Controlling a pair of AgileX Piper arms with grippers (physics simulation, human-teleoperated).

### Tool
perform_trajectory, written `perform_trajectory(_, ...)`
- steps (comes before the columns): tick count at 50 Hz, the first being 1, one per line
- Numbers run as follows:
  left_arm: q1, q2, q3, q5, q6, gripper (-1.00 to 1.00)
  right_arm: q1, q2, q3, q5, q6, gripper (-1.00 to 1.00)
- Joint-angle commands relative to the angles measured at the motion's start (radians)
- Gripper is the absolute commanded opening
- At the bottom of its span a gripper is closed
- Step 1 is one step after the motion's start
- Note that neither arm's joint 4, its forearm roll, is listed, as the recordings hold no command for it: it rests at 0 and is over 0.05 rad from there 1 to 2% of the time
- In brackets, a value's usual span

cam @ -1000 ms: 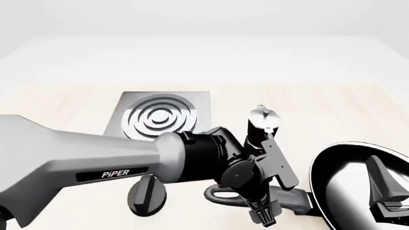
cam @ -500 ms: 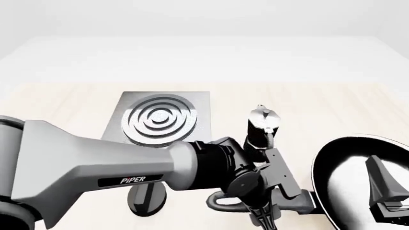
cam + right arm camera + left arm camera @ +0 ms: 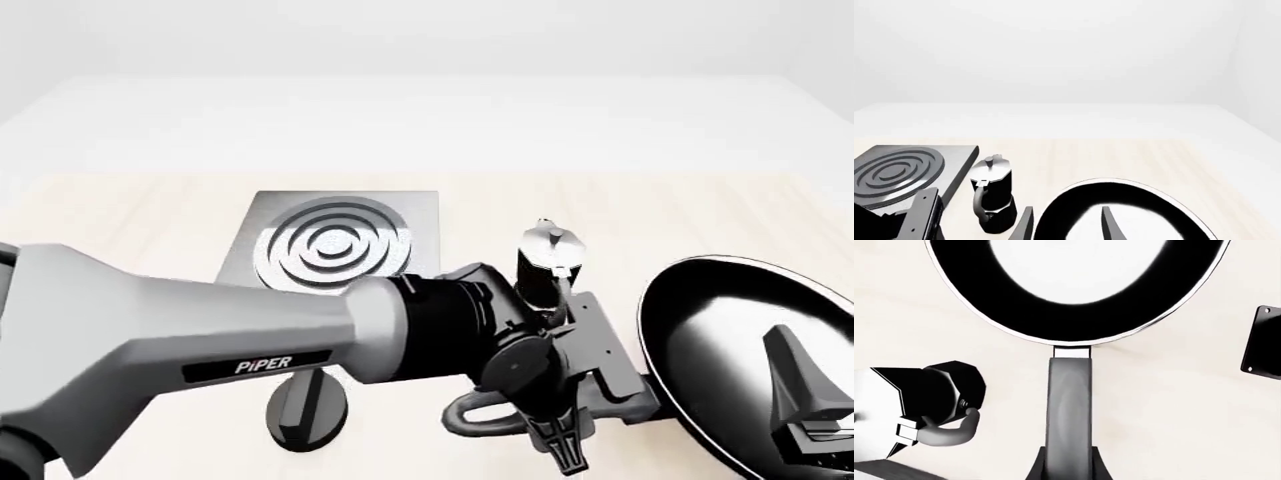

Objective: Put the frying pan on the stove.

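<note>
The frying pan is glossy black and sits at the front right, its grey handle pointing left. My left gripper is shut on that handle. In the left wrist view the handle runs between the fingers of the left gripper up to the frying pan. The stove lies flat at the back left, apart from the pan. My right gripper hangs open over the pan's right side. Its wrist view shows the right gripper, the frying pan and the stove.
A moka pot stands upright between stove and pan, close behind my left wrist. It also shows as the moka pot and the moka pot. A black oval knob stands in front of the stove. A black screwed plate shows at one edge.
The left arm dipped onto the handle and has come back up. The frying pan has shifted slightly left and its far rim sits higher. The right gripper has not moved.
</note>
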Motion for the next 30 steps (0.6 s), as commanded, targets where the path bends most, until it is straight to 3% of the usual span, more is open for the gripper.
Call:
perform_trajectory(1,0.020,-0.026,-0.057,0.027,0.022,-1.00,0.000,0.000,0.000,0.000,0.000,1.00)
perform_trajectory(30,-0.013,-0.085,-0.111,0.105,0.063,-1.00,0.000,0.000,0.000,0.000,0.000,1.00)
